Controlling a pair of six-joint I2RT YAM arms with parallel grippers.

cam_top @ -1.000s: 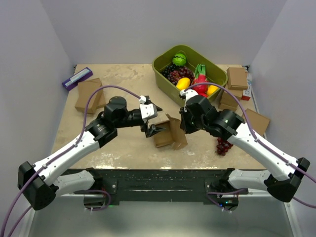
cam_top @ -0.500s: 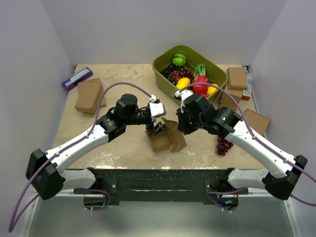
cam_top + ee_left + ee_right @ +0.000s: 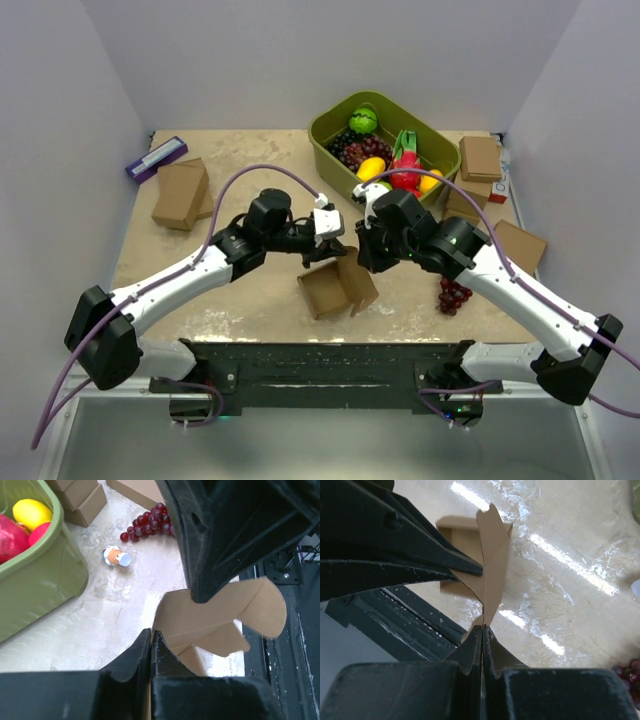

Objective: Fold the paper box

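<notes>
The left pincer [image 3: 151,639] and right pincer [image 3: 482,630] are both squeezing shut on thin flaps of the plain brown half-folded cardboard box [image 3: 325,290]

Matt brown cardboard box [image 3: 327,291]; glossy, mottled beige stone-look table [image 3: 250,160] reflecting the lights; smooth green plastic bin [image 3: 330,155], slightly shiny.
</notes>
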